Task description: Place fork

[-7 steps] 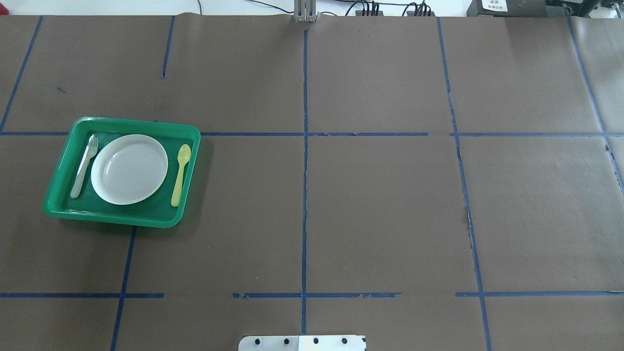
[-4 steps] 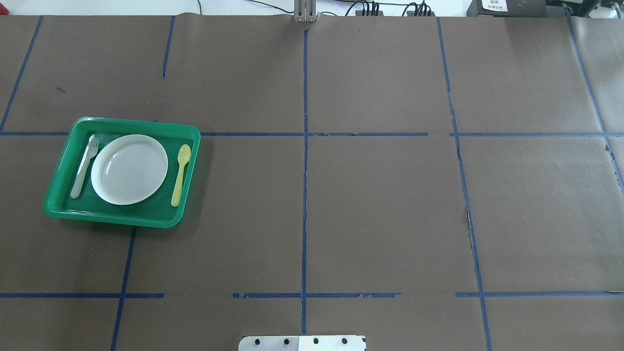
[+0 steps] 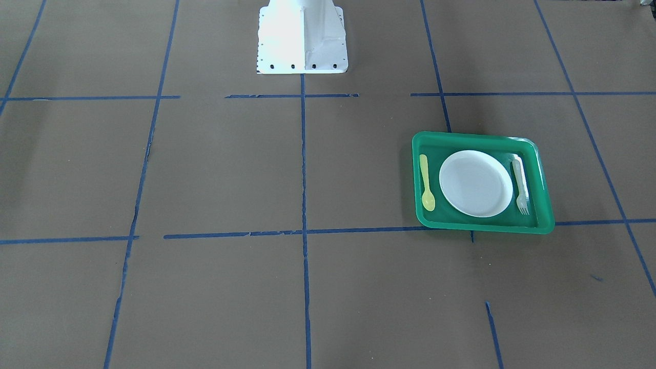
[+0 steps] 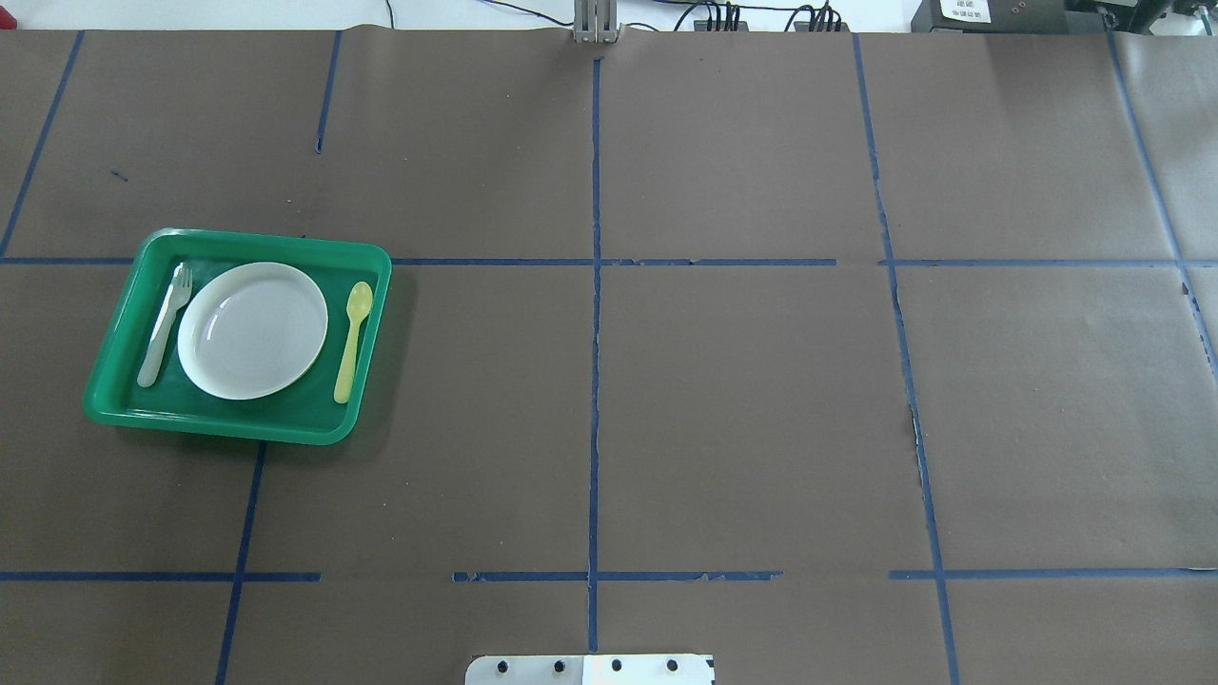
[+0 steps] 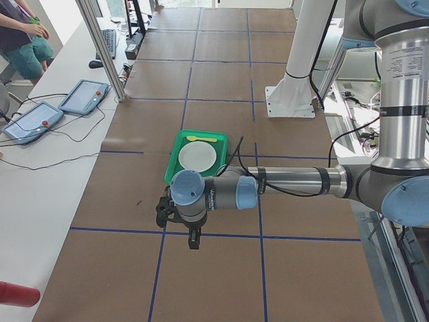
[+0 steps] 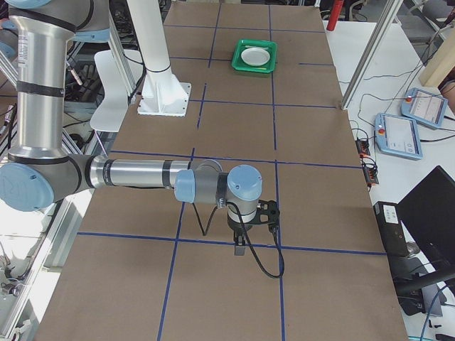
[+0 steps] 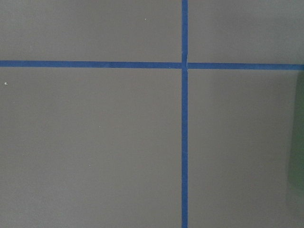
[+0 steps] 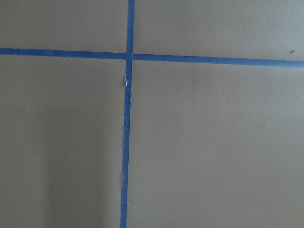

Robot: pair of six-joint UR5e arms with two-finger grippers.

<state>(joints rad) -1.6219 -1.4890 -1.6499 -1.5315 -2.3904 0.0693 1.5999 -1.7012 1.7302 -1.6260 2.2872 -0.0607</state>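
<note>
The pale grey-green fork (image 4: 164, 328) lies in the green tray (image 4: 238, 430), left of the white plate (image 4: 252, 330), tines toward the far side. In the front-facing view the fork (image 3: 521, 185) lies right of the plate (image 3: 475, 183) in the tray (image 3: 482, 228). My left gripper (image 5: 193, 241) shows only in the exterior left view, hanging over the table on the near side of the tray (image 5: 175, 151); I cannot tell whether it is open or shut. My right gripper (image 6: 240, 250) shows only in the exterior right view, far from the tray (image 6: 254, 67); I cannot tell its state either.
A yellow-green spoon (image 4: 352, 342) lies in the tray on the plate's other side. The robot's white base plate (image 4: 590, 671) sits at the near edge. Brown paper with blue tape lines (image 4: 595, 381) covers the table. Both wrist views show only paper and tape, save for a blurred green shape at the right edge of the left one.
</note>
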